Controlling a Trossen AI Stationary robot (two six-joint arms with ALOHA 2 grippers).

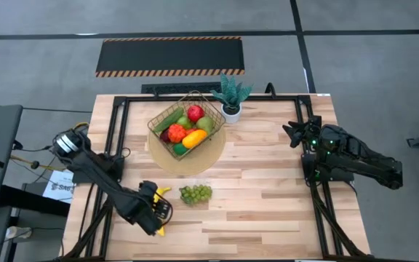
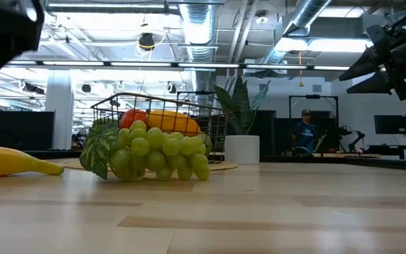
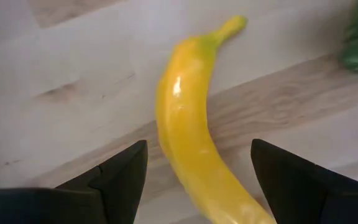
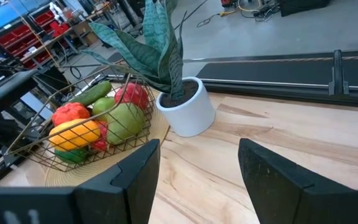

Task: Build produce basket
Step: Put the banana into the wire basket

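Observation:
The gold wire basket (image 1: 156, 124) stands on a round tan mat at the table's far middle, holding several pieces of produce: a red apple (image 1: 195, 113), a cucumber, a yellow-orange piece and green ones. A yellow banana (image 3: 188, 124) lies flat on the table near the front left. My left gripper (image 1: 155, 211) hangs over it, pointing down and open, with one finger on each side of the banana and not touching it. Green grapes (image 1: 195, 193) lie on the table just right of the banana. My right gripper (image 1: 291, 135) waits open at the right edge, holding nothing.
A potted green plant (image 1: 231, 94) in a white pot stands right of the basket at the far edge. Bare wood stretches across the table's middle and near right. Black frame rails run along both sides. A person sits in the room far behind the table.

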